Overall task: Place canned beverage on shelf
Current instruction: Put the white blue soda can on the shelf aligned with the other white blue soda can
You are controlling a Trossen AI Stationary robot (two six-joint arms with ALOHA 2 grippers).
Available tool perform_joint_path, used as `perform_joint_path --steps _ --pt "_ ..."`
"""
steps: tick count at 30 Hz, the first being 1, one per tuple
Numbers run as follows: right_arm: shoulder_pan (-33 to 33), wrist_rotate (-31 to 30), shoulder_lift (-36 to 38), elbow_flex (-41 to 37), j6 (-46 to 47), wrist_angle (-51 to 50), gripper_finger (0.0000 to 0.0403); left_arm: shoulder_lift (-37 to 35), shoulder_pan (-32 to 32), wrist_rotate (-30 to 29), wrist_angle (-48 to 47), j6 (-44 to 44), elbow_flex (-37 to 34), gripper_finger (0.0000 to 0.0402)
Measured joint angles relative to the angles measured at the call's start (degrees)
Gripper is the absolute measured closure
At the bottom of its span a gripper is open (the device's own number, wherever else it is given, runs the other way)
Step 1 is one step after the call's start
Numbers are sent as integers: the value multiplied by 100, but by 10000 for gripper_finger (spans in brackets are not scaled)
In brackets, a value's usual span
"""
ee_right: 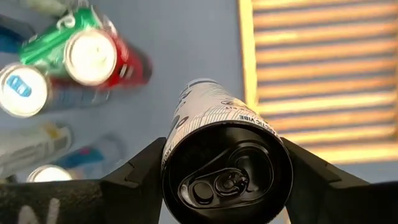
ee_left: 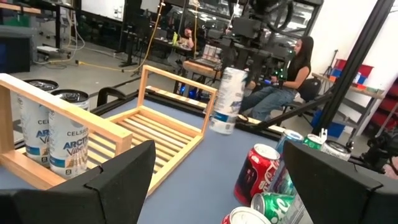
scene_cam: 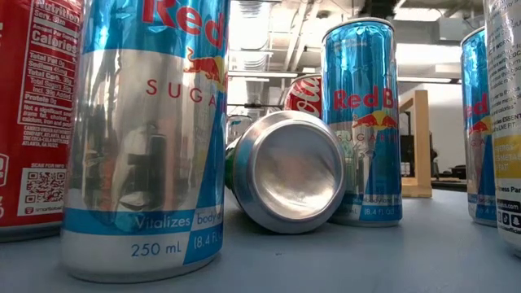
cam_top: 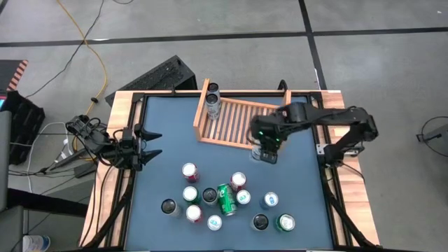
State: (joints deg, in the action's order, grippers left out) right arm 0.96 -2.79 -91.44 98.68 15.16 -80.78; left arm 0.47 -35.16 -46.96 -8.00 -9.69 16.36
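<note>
Carrying: white can (ee_right: 217, 158) clamped between right gripper (ee_right: 225, 167) fingers, shelf (cam_top: 238, 120) just beyond; two shelved, twelve remaining; left gripper (cam_top: 145, 149) open.

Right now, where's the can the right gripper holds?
High view: white can in the right gripper, above the table, just off the shelf's front-right corner.

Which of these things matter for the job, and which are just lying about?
Job: white can held by right gripper; wooden shelf with two cans already in it.
Lying about: cans on the table; waiting left gripper.
</note>
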Motion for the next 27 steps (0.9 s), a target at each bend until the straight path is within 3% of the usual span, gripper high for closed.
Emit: perform_joint_path --steps 11,22,27 --pt "-798 14 -1735 1849 -2135 83 159 0 0 0 -10 188 0 60" --pt "-1524 177 -3466 3623 -3246 202 159 0 0 -42 -8 210 0 60" --pt "-1771 235 -3763 3545 -3456 538 159 0 0 -40 -8 304 0 60"
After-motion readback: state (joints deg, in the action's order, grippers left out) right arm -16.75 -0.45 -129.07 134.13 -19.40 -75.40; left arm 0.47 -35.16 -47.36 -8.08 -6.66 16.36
